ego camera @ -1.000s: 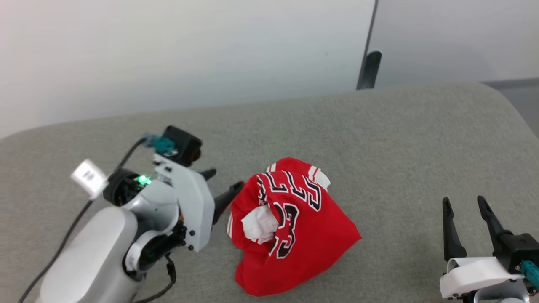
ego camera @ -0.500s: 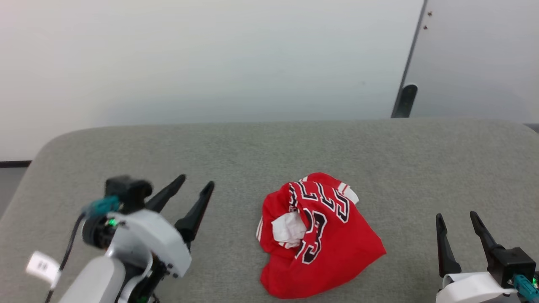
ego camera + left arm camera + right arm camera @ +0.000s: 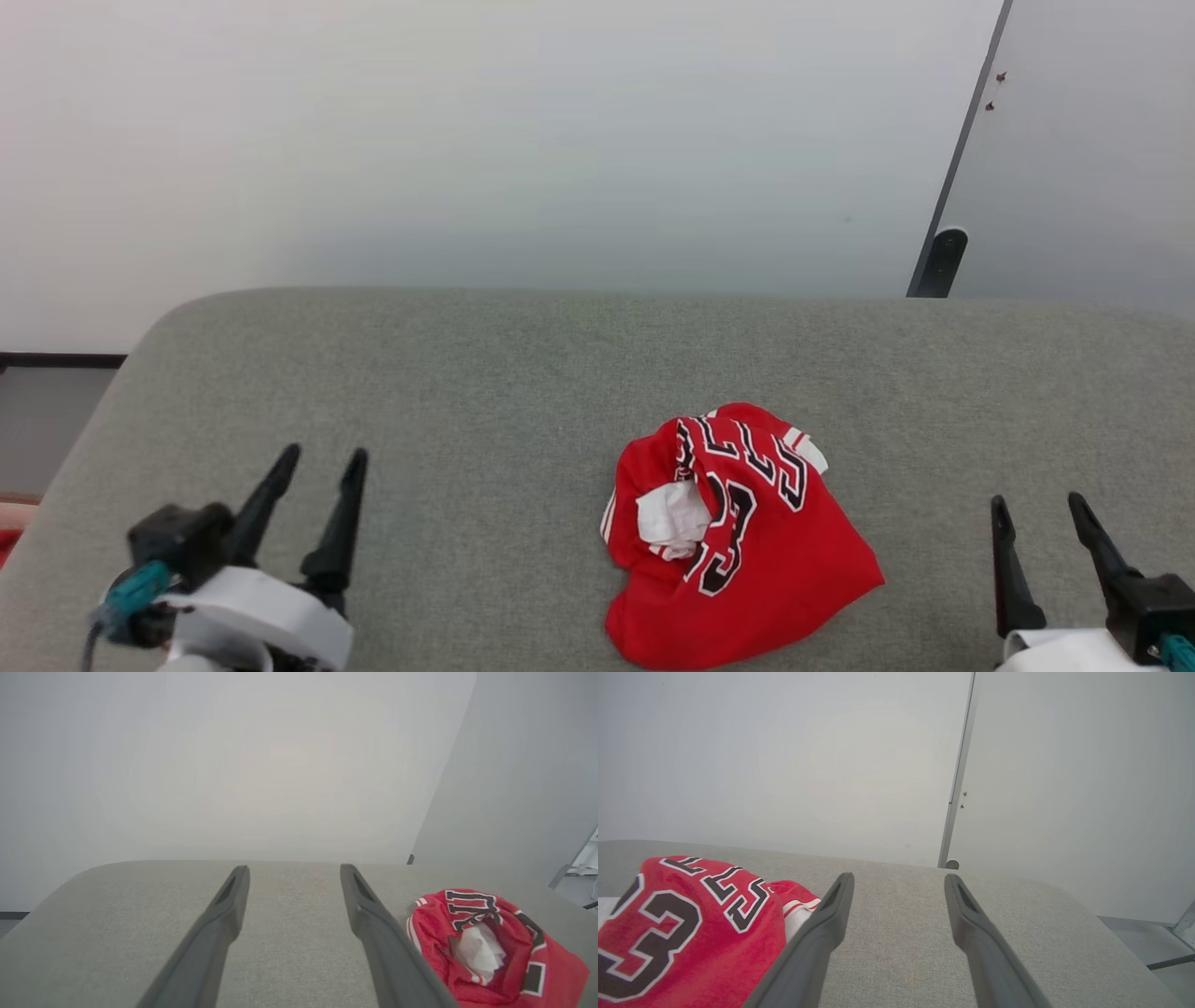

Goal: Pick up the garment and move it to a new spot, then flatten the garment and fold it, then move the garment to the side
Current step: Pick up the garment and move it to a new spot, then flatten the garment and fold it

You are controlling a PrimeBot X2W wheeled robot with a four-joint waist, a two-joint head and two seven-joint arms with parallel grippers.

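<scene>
Nearest me, the left gripper [image 3: 325,455] at 8 o'clock in the head view and the right gripper [image 3: 1037,502] at 4 o'clock both stand spread and empty, each well apart from the garment [image 3: 756,579]. It lies at 5 o'clock on the grey cushion [image 3: 467,373], crumpled into a mound with a white sleeve [image 3: 674,518] wadded into the red folds. My worry is the pinch: closing on that bunch may catch several layers, so it lifts as a ball and refuses to flatten. Coming in too low, the fingertips could dig into the soft cushion and snag. In the left wrist view the mound sits at 4 o'clock, off the fingers' line, so a straight reach would miss. Farther out, at 12 o'clock, the cushion's rounded edge runs along the wall [image 3: 467,140]; cloth set down there could slide off.
</scene>
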